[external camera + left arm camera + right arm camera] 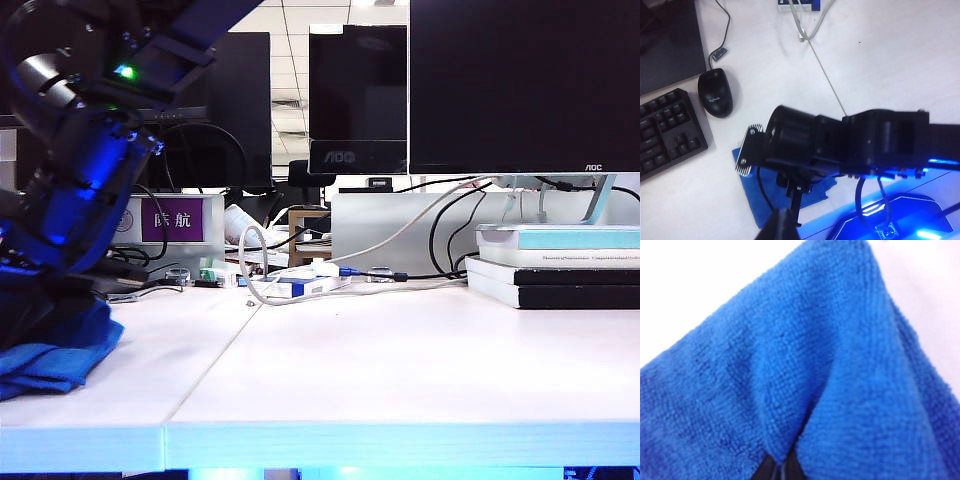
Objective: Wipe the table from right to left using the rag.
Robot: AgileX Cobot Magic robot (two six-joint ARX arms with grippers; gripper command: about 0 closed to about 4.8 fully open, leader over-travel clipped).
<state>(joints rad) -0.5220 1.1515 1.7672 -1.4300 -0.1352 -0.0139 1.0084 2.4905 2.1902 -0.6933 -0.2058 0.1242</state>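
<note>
The rag [50, 360] is a bright blue cloth lying bunched on the far left of the off-white table [400, 370], close to its front edge. My right gripper [780, 467] has reached across to that side and is shut on a fold of the rag [790, 370], which fills the right wrist view. From above, the left wrist view shows the right arm [840, 145] over the rag [757, 200]. My left gripper [782, 220] hovers above it, fingers together, holding nothing. In the exterior view the dark arm [80, 180] hides both grippers.
A black mouse [715, 92] and a keyboard [665, 130] lie just beyond the rag. Cables and a small box [300, 280] sit mid-table at the back. Stacked books [560, 265] and monitors [520, 85] stand at the back right. A thin seam [215, 360] splits the table.
</note>
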